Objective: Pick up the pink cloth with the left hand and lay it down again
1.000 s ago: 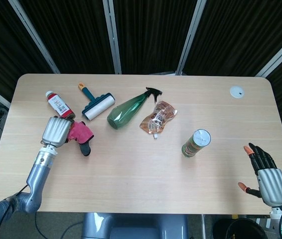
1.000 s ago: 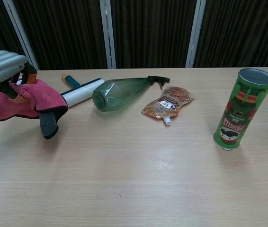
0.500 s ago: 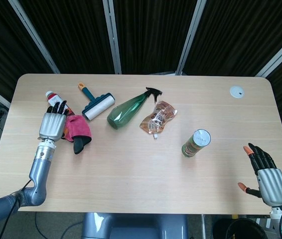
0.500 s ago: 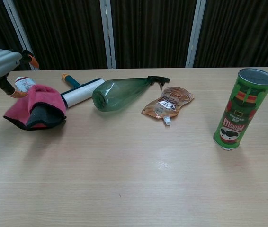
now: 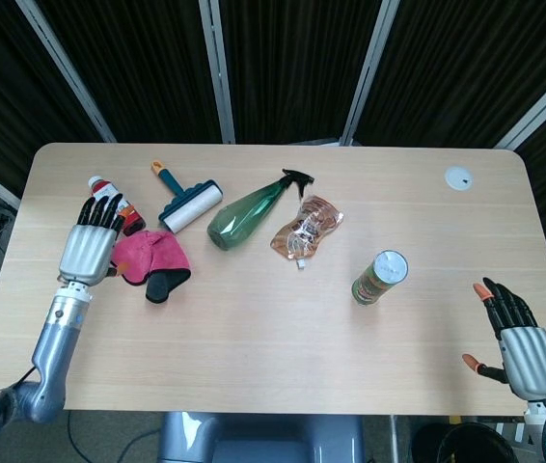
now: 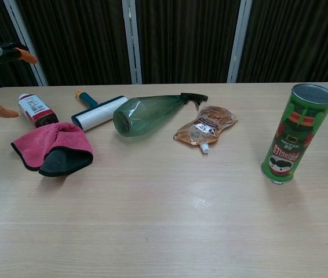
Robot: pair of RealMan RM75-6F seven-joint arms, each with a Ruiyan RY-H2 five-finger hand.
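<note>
Since the earlier frames the left robot hand [image 5: 88, 249] has let go of the pink cloth [image 5: 150, 259] and drawn back toward the table's left edge; the cloth now lies loose on the table [image 5: 273, 328], crumpled, with a dark fold turned up at its near end. The left robot hand is spread wide and holds nothing, hovering just left of the cloth. Behind the robot hand lies a small red-and-white bottle [image 6: 36, 109] on its side. Right of it rests a lint roller [image 5: 188, 203] with a teal handle, then a green spray bottle [image 5: 254, 210] lying on its side, nozzle pointing away. Just beside that sits a clear orange refill pouch [image 5: 305, 229]. Further right a green chip can [image 6: 291, 134] stands upright. At the far right the right robot hand [image 5: 516, 338] hangs off the table's near corner, fingers apart, empty.
</note>
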